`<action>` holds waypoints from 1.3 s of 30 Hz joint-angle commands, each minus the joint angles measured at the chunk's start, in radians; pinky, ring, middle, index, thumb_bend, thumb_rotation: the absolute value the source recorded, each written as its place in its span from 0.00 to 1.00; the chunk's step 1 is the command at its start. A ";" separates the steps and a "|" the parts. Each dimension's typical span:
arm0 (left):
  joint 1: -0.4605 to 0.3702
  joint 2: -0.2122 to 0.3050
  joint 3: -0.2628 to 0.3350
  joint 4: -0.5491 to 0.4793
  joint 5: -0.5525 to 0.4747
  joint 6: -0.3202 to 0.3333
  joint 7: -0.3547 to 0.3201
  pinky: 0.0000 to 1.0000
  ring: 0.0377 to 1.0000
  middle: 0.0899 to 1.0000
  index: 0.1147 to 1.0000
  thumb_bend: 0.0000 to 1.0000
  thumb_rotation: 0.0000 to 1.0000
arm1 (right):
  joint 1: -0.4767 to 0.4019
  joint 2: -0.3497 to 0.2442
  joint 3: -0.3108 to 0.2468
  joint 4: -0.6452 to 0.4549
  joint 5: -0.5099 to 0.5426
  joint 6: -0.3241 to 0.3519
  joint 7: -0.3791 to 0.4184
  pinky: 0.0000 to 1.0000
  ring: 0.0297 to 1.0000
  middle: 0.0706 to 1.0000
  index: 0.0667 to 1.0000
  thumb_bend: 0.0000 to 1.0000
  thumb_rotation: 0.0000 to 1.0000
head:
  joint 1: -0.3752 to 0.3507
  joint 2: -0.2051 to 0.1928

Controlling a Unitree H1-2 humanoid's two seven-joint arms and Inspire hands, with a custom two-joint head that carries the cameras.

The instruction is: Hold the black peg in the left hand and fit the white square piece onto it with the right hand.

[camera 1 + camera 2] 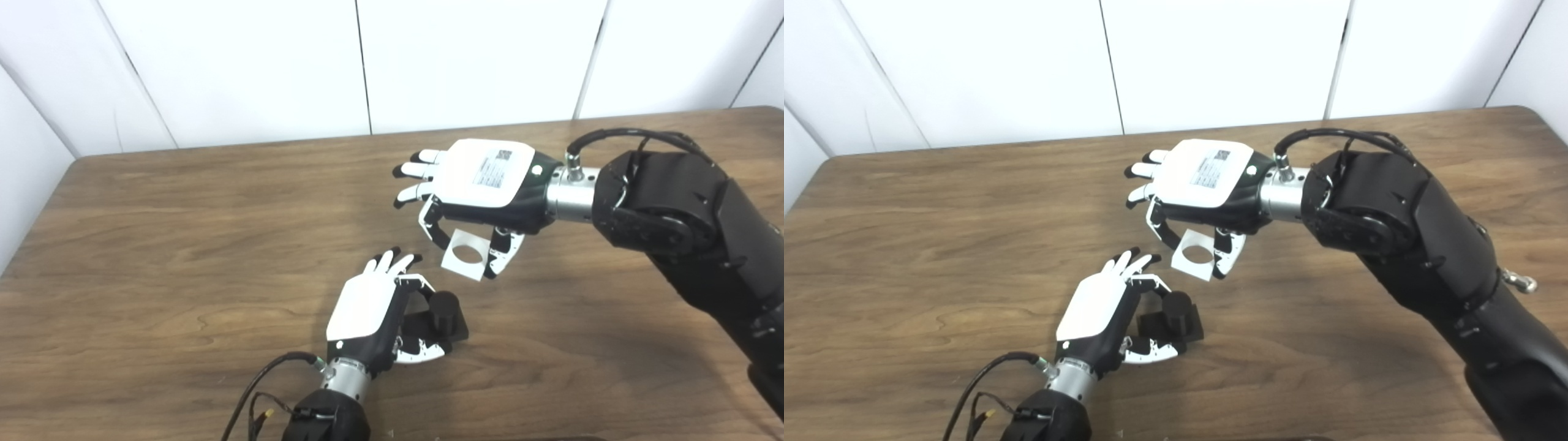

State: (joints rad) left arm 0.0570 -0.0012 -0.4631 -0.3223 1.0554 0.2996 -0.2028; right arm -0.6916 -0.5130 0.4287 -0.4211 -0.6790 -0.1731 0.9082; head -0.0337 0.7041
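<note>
Your left hand (367,309) sits low over the wooden tabletop (153,245), palm turned to the right, with the black peg (442,309) gripped between its thumb and a curled finger. The peg is a short upright cylinder standing on a flat black square base, and that base looks to be resting on or just above the tabletop; you cannot tell which from these views. The other fingers of the left hand point away from you, straight and close together.

Your right hand (484,184) comes in from the right, back of the hand facing up, raised above the tabletop. It holds the white square piece (465,254) pinched between the thumb and a bent finger beneath the palm, while its remaining fingers stretch out to the left. The piece is a thin white square with a round hole through its middle, and it hangs tilted, with its lower corner pointing down.

The white piece is up and to the right of the peg, near it but clearly apart, and the hole is not over the peg's top. A cable (263,386) loops beside the left wrist.
</note>
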 commanded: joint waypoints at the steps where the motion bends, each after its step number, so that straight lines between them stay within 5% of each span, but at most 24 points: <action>1: 0.011 0.012 0.001 0.028 0.019 0.030 -0.034 1.00 1.00 0.92 0.43 0.52 0.07 | -0.034 0.005 -0.014 -0.023 0.010 0.003 -0.007 1.00 1.00 0.89 0.45 0.53 0.14 | -0.001 0.000; 39: 0.008 0.002 0.005 0.025 0.024 0.040 -0.038 1.00 1.00 0.92 0.43 0.52 0.07 | 0.041 0.051 0.061 0.006 -0.032 -0.033 0.009 1.00 1.00 0.91 0.45 0.53 0.14 | 0.010 0.023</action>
State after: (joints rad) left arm 0.0561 -0.0095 -0.4609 -0.3228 1.0558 0.3066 -0.2086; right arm -0.6275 -0.4663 0.4978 -0.4095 -0.7042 -0.1924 0.9394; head -0.0230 0.7271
